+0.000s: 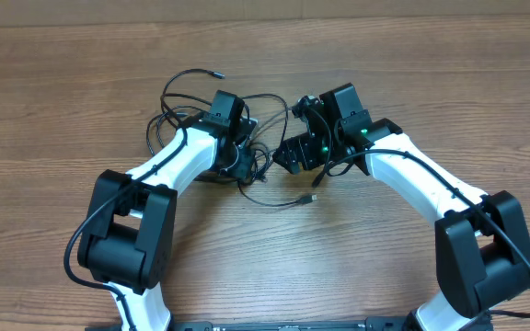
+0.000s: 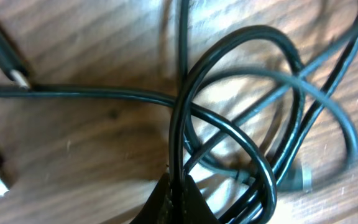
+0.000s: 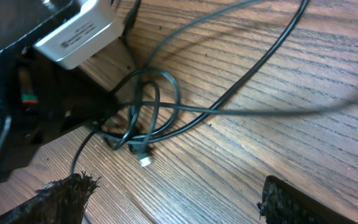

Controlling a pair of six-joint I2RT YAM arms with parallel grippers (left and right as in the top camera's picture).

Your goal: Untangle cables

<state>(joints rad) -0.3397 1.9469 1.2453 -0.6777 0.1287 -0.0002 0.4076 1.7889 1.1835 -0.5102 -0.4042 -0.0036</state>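
The cables (image 1: 191,97) lie in a loose black tangle on the wooden tabletop (image 1: 63,92), at the far middle between the two arms. Loops spread out to the left, and one strand trails toward the near side and ends in a small plug (image 1: 313,197).

The left claw (image 2: 179,194) is clenched on the tangle. In its wrist view the tips meet at the bottom edge with several strands pinched between them, and a big loop curls up and around just beyond. A silver-tipped plug (image 2: 18,78) lies on the wood at the upper left of that view.

The right claw (image 3: 179,199) is released. Its two fingers (image 3: 67,196) stand wide apart, holding nothing, over bare wood near the knot. In its view the knot sits right at the left claw's tip, and a short connector end pokes out beneath it.
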